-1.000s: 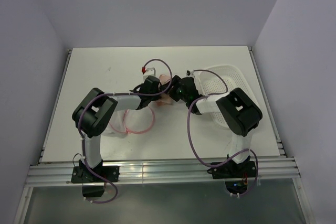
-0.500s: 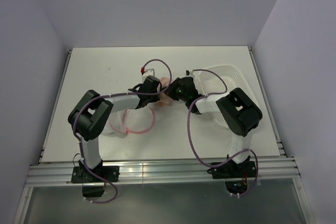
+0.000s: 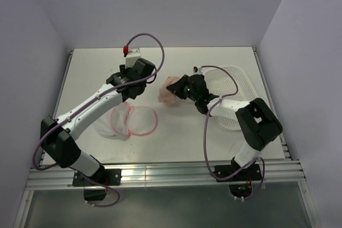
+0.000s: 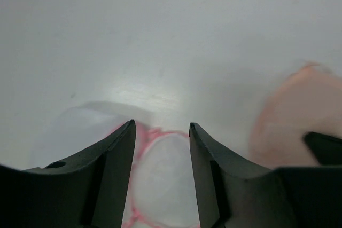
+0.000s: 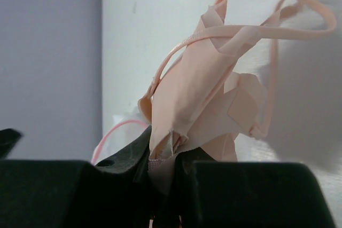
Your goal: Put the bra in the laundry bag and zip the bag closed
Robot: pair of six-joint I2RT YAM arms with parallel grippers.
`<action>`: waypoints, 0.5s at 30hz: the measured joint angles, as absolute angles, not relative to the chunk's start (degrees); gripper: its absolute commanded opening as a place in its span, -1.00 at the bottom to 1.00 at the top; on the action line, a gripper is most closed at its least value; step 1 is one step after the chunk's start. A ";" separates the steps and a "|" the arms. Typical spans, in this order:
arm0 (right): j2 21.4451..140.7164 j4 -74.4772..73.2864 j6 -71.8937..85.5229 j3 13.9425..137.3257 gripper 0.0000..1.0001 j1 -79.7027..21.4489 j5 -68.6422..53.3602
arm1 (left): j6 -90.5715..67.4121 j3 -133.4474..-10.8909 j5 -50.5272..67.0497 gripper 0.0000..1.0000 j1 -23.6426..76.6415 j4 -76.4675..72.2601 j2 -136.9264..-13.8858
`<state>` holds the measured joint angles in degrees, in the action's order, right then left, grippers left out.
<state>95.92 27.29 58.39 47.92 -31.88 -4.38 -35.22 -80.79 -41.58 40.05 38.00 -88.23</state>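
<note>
Right jaws pinch the bra [image 3: 170, 92] by one edge, beside the open bag [image 3: 133, 121] on the worktop [image 3: 96, 68]; left jaws are spread, empty. Best lowered centrally, straps inside the rim.

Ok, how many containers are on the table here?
2: the laundry bag, lying open left of centre, and a white perforated basket along the right side. Something small could be hidden under the arms.
</note>
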 measured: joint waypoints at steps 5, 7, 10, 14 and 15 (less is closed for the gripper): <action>90.17 25.76 58.26 45.87 -0.99 -31.92 -8.38 | -37.52 -77.10 -47.48 0.08 39.99 52.16 -85.34; 87.11 25.17 58.24 44.23 -0.99 -32.29 -10.07 | -37.95 -74.19 -47.42 0.10 39.99 55.68 -84.73; 83.37 23.79 58.08 43.57 -0.99 -33.52 -11.66 | -38.39 -71.35 -46.72 0.10 39.99 59.27 -84.01; 79.40 23.20 58.00 43.33 -0.99 -35.68 -13.08 | -38.59 -69.19 -46.28 0.14 39.99 61.49 -83.46; 78.61 23.42 58.02 43.00 -0.99 -36.12 -13.37 | -38.59 -68.62 -46.15 0.15 39.99 61.80 -83.42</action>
